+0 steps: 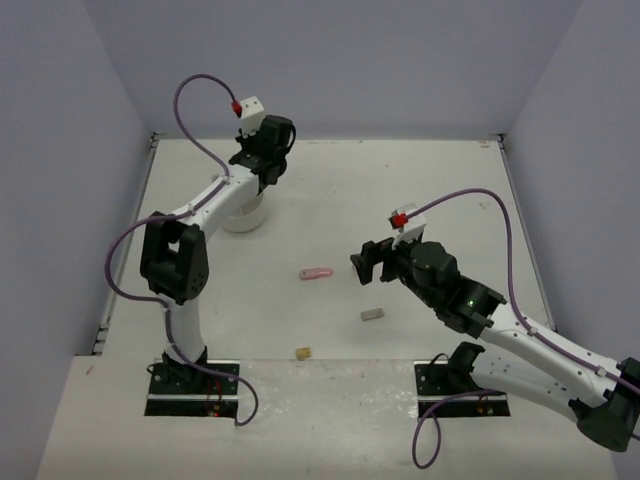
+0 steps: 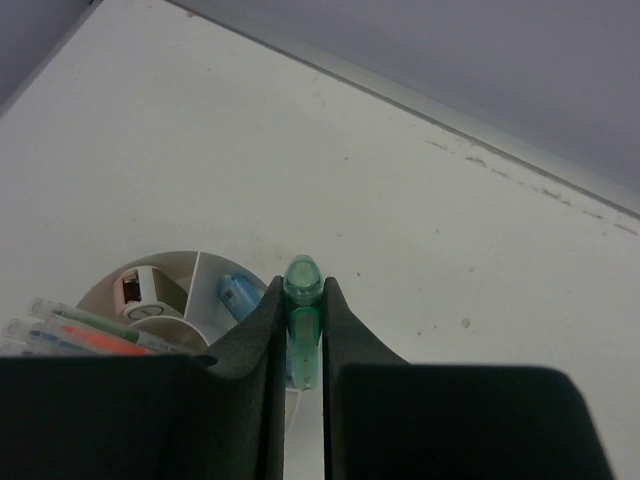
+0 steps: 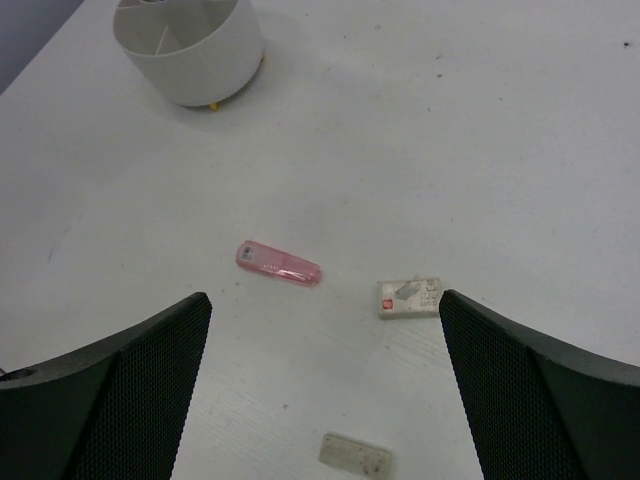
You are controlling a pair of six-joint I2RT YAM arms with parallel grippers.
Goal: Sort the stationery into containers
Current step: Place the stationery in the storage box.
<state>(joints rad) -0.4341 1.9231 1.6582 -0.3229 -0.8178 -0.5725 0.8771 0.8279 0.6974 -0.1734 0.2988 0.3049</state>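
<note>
- Left wrist view: left gripper [image 2: 302, 288], jaws nearly closed on a translucent green clip-like piece [image 2: 303, 330]. Its long axis runs along the jaws, rounded end past the tips.
- Round white divided tub [image 2: 150, 260] is just below, offset left. A pale blue clip-like piece [image 2: 238, 295] lies in the nearest compartment. Cannot tell if the green piece hangs over that one.
- Right gripper [image 3: 325, 295]: jaws spread wide, empty. A translucent pink clip-like piece [image 3: 278, 263] lies on the table [image 3: 480, 150], well apart from the tub and nearer this arm. Its long axis spans the gap, so a wrist turn is likely needed.
- White eraser [image 3: 410, 298] lies near the pink piece, on its side away from the tub. Red-marked label, illegible.
</note>
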